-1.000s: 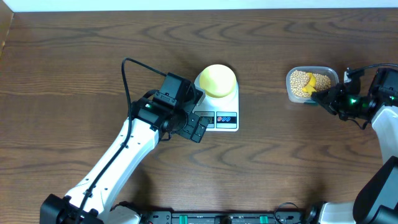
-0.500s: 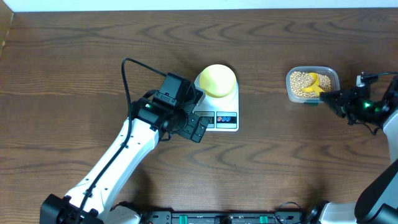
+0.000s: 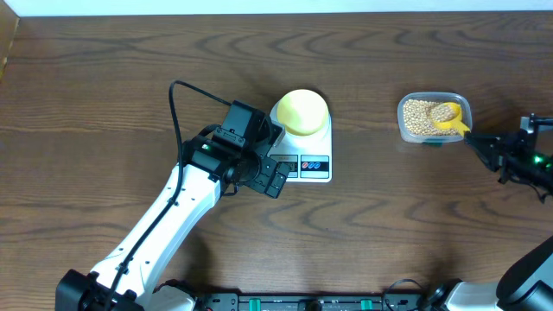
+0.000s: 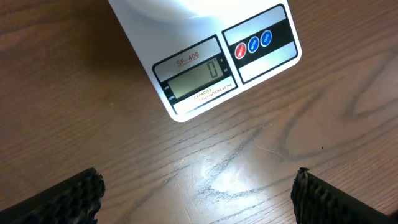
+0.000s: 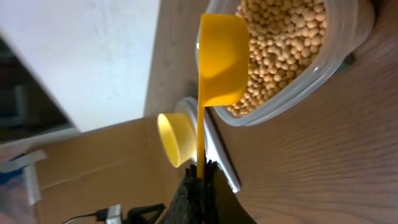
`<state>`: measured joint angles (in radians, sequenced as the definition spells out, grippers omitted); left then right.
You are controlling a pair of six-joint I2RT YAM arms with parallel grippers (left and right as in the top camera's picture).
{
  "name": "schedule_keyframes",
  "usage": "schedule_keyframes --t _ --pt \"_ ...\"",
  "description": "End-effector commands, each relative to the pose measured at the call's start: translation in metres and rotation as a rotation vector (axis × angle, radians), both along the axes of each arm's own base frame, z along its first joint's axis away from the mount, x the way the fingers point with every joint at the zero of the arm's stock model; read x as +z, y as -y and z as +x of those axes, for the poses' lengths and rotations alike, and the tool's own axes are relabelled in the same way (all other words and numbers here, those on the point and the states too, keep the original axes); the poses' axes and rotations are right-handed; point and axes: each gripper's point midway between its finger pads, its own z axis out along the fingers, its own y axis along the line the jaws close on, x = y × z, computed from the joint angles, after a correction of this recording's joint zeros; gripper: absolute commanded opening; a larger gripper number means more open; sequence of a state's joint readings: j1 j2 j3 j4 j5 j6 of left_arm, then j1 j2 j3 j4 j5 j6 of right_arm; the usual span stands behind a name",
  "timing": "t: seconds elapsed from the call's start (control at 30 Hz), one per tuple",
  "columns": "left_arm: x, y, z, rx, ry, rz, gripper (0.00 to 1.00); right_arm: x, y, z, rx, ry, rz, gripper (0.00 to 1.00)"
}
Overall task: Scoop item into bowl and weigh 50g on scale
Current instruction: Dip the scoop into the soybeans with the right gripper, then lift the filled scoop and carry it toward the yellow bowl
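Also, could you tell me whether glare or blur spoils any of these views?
Left wrist: a glare patch on the table, yet the scale display reads sharply. Right wrist: the scoop and beans are crisp. Overhead: evenly lit, sharp.

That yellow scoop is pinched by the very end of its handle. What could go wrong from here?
The right pincer grips the scoop only at its handle tip, so it might twist and spill beans on the way across to the bowl. The open left pincer hovers close to the scale; a bump could upset its zero reading.
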<state>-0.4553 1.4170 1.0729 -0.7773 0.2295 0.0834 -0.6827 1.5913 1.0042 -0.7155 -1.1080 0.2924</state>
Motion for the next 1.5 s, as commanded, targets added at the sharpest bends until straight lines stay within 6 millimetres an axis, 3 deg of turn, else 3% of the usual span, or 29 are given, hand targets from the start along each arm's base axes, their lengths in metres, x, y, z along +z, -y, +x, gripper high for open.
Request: schedule_keyframes --t 0.0,0.27,0.8,0.9,1.13,1.47 --pt "-0.006 -0.003 -0.001 -0.009 -0.007 0.022 0.98 0.010 -0.001 -0.003 0.018 0.067 0.052 0.01" --pt "-0.006 -0.003 -0.001 -0.008 -0.007 0.022 0.98 0.037 -0.002 -0.009 0.047 0.219 0.134 0.01" --pt "-0.006 -0.003 -0.001 -0.008 -0.007 0.022 0.98 0.068 -0.013 -0.010 0.092 0.353 0.264 0.01" --pt "-0.006 -0.003 -0.001 -0.008 -0.007 0.022 0.98 0.068 -0.023 -0.008 0.124 0.349 0.269 0.01" --pt "-0.006 -0.003 -0.001 -0.008 -0.007 0.022 0.98 0.068 -0.069 -0.004 0.264 0.336 0.288 0.01" --pt "-0.006 -0.003 -0.001 -0.008 -0.007 0.022 0.98 0.068 -0.092 -0.005 0.332 0.315 0.309 0.01"
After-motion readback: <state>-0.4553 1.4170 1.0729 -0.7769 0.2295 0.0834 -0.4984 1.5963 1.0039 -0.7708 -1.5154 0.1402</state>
